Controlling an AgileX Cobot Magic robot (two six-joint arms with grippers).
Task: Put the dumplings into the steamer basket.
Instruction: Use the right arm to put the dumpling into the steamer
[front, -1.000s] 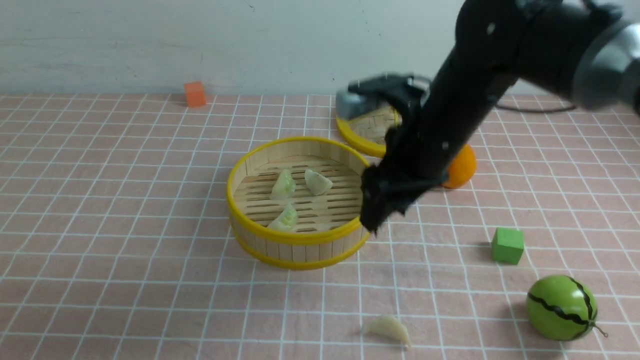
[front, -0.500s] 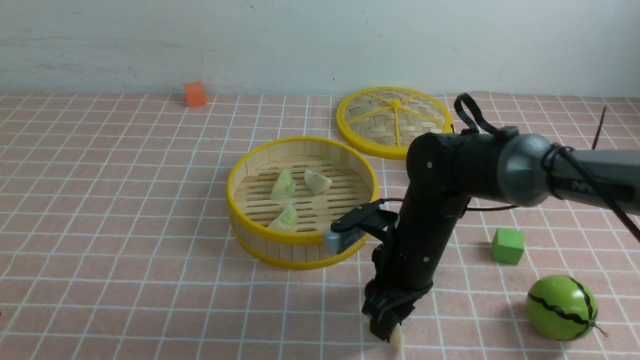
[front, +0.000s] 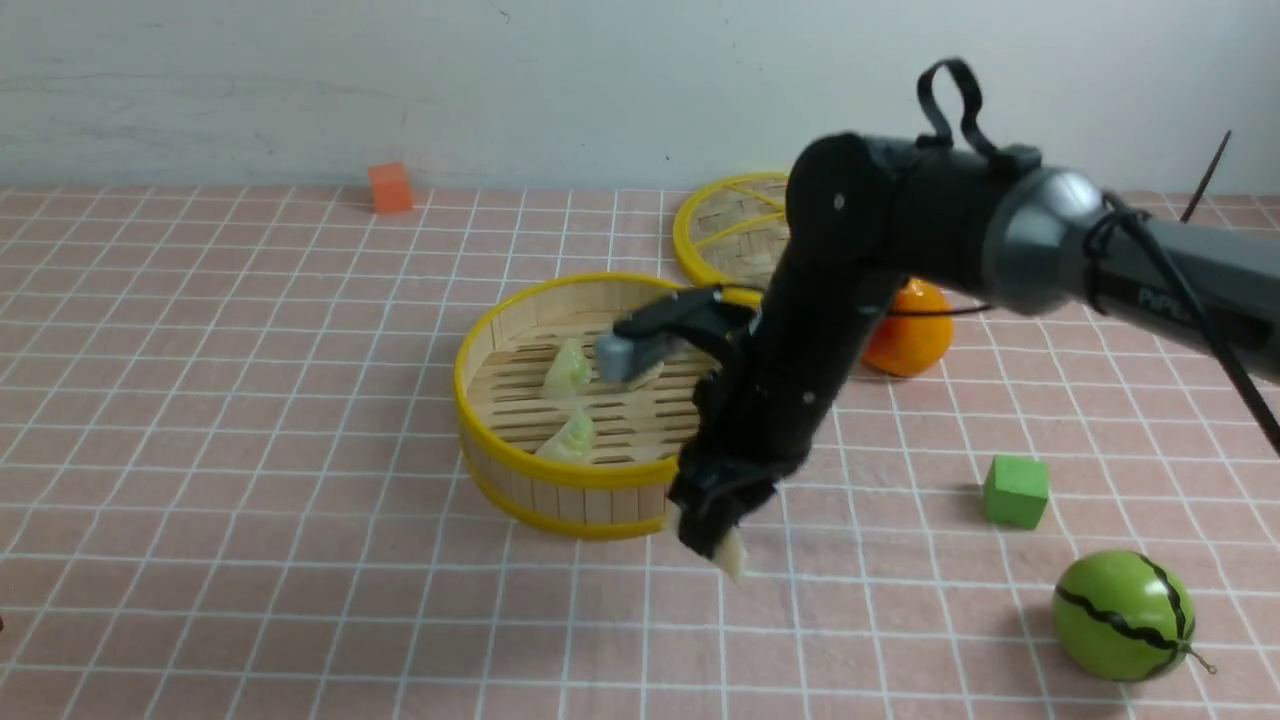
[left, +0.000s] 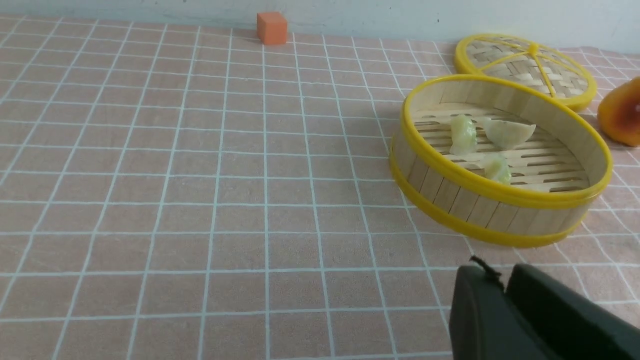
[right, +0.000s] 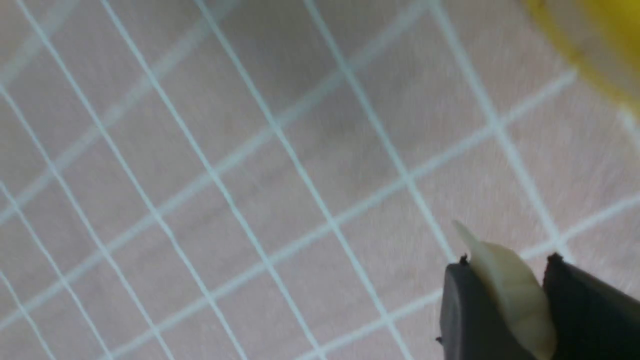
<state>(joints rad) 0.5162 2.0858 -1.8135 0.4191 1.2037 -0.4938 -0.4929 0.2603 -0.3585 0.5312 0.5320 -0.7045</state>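
The right gripper (front: 708, 538) has a cream dumpling (right: 517, 300) pinched between its fingers and is off the table (front: 330, 600), just beside the near right side of the steamer basket (front: 595, 505). A second ago that dumpling lay alone on the near part of the table and the gripper hung empty; half a second ago the gripper was down at it. Now both have moved farther away and a little left.

The other three dumplings have stayed in the basket: two pale green ones (front: 568, 370) (front: 570, 438) toward the left, and a cream one (left: 509, 134), now partly behind the arm in the front view. The arm also covers part of the woven lid (front: 735, 225), while the orange fruit (front: 910, 330) shows again. The left gripper's (left: 492, 280) fingertips look nearly together, though its small gap is hard to judge.
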